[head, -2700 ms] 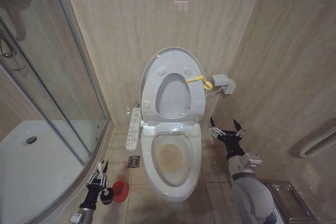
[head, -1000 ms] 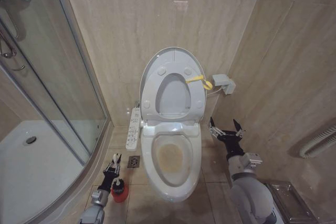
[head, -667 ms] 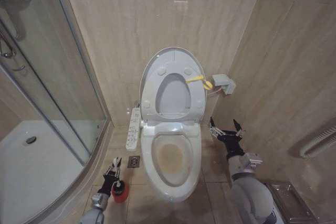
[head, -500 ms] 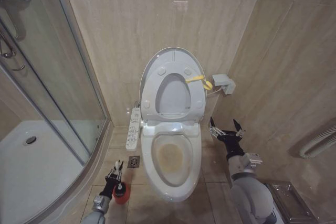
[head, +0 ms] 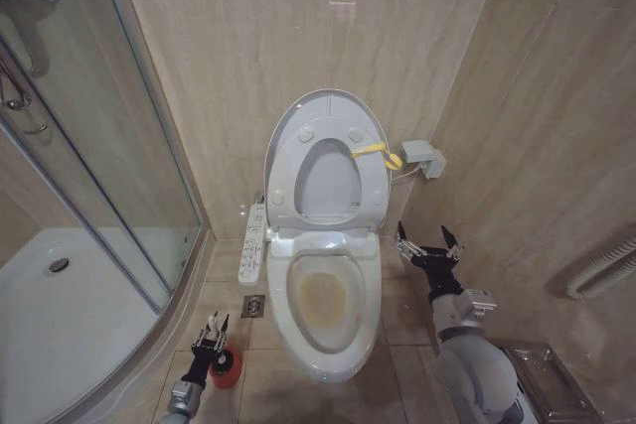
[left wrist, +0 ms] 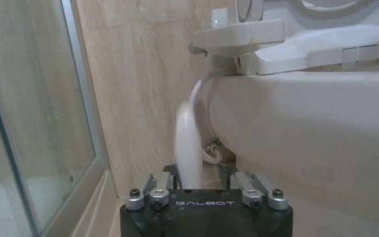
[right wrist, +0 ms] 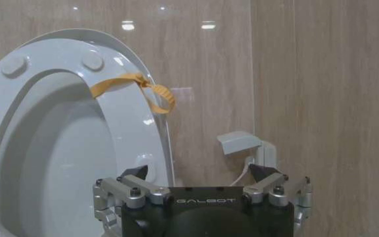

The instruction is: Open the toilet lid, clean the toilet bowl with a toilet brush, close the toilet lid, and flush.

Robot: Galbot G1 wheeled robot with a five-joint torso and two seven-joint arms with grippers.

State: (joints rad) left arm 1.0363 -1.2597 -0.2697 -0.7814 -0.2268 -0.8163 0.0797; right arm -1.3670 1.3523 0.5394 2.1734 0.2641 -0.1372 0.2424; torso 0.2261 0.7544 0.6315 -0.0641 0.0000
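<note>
The toilet lid stands raised against the back wall, with the ring seat up against it. Below lies the toilet bowl, stained yellowish-brown inside. My left gripper is low over the floor left of the bowl, just beyond the red cup. In the left wrist view the gripper has the toilet brush's white handle running out from between its partly closed fingers, beside the bowl's outer wall. My right gripper hangs open right of the bowl, facing the lid.
The glass shower enclosure and its tray close off the left. A floor drain and the seat's control panel lie left of the bowl. A yellow strap, a wall box and a steel bin are on the right.
My left gripper swung right from the shower kerb to beside the floor drain, then lowered by the red cup. The right arm, lid and seat stayed still.
</note>
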